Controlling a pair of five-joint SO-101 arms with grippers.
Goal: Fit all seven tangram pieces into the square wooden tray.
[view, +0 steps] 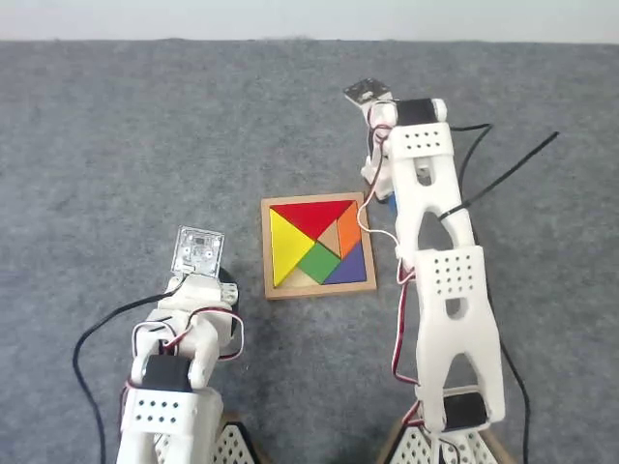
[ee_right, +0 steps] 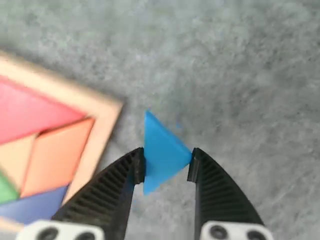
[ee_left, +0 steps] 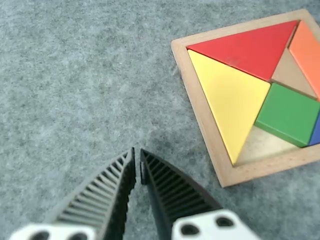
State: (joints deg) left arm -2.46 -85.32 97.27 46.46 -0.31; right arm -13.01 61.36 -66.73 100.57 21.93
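Observation:
The square wooden tray (view: 265,253) lies mid-table holding a red triangle (view: 311,215), yellow triangle (view: 286,246), green square (view: 318,261), orange piece (view: 348,227) and purple piece (view: 350,266). Two small triangular gaps show bare wood. Just off the tray's far right corner, my right gripper (ee_right: 166,165) is shut on a light blue triangle (ee_right: 162,145), one finger on each side of it. A little of that blue triangle (view: 392,200) peeks out under the right arm. My left gripper (ee_left: 136,152) is shut and holds nothing, over the carpet left of the tray (ee_left: 200,110).
Grey carpet covers the whole table. The right arm (view: 435,222) stretches along the tray's right side with loose cables beside it. The left arm (view: 189,329) sits near the front left. A pale strip runs along the far edge.

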